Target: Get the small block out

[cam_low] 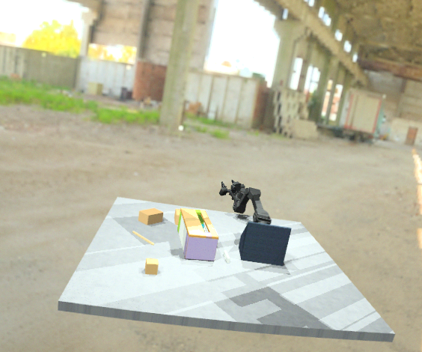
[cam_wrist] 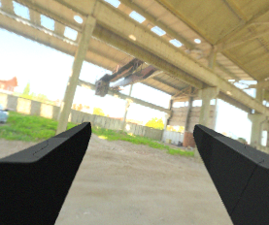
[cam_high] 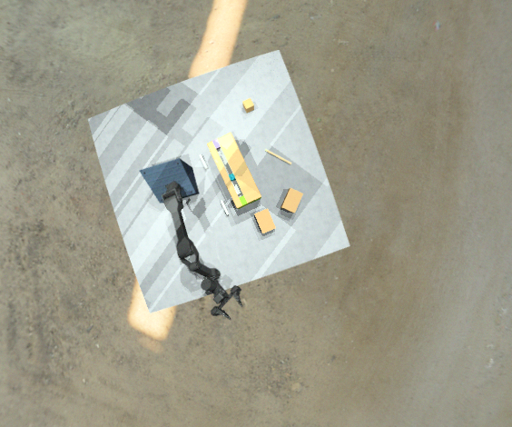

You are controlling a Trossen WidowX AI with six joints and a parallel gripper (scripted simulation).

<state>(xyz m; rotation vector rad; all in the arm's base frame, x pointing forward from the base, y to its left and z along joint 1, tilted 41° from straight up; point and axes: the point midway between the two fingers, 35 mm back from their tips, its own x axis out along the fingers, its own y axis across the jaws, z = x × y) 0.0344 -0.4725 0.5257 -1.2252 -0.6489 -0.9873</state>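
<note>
Table (cam_high: 292,78): a square grey-and-white patterned slab that carries everything.
Arm (cam_high: 182,239): rises from a dark blue base block (cam_high: 169,176) near one side of the table and reaches out past the table's edge, away from the box.
Jaws (cam_high: 229,305): spread wide with nothing between them; they hang beyond the table edge, and the wrist view shows only the two dark fingers with open ground beyond.
Box (cam_high: 234,171): long, tan-topped, standing in the middle of the table, with a lilac end (cam_low: 200,248) and a green end (cam_high: 243,200).
Tan blocks: two larger ones (cam_high: 291,200) (cam_high: 264,221) beside the green end, apart from it.
Thin stick (cam_high: 278,156): lies flat, beside the box.
Small tan cube (cam_high: 248,104): alone, beyond the lilac end.
Block (cam_high: 231,176): small, teal, inside the box, about midway along its length.
</note>
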